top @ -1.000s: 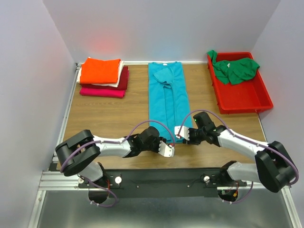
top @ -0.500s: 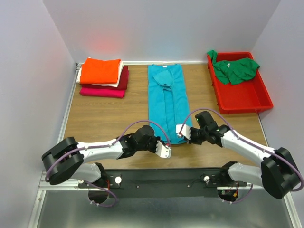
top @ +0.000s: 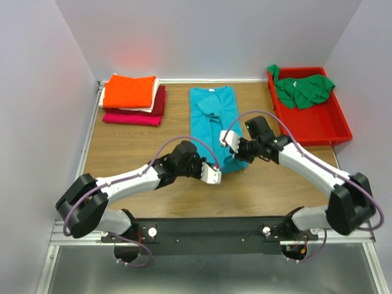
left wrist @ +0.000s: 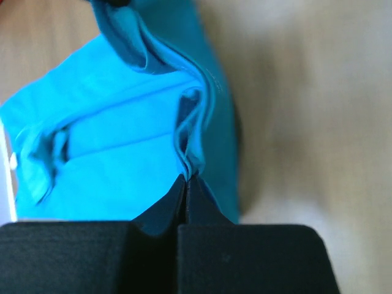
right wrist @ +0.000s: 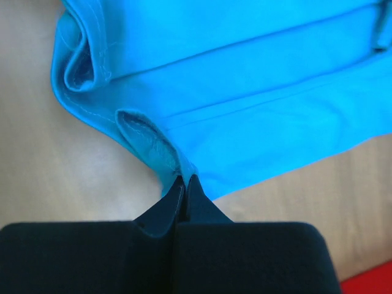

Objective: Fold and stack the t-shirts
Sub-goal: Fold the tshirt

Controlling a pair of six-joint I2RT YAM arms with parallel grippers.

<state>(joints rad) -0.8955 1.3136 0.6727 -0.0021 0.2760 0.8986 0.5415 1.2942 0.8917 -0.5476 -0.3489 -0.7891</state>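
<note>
Left wrist: teal t-shirt (left wrist: 116,147) edge pinched in left gripper (left wrist: 186,181).

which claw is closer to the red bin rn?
Right. The right claw holds the teal shirt left of the red bin; the left claw grips it farther from the bin.

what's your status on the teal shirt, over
Left gripper and right gripper both shut on near hem of teal t-shirt. Hem lifted, fold not finished. Folded stack and red bin sit well off to the sides.
</note>
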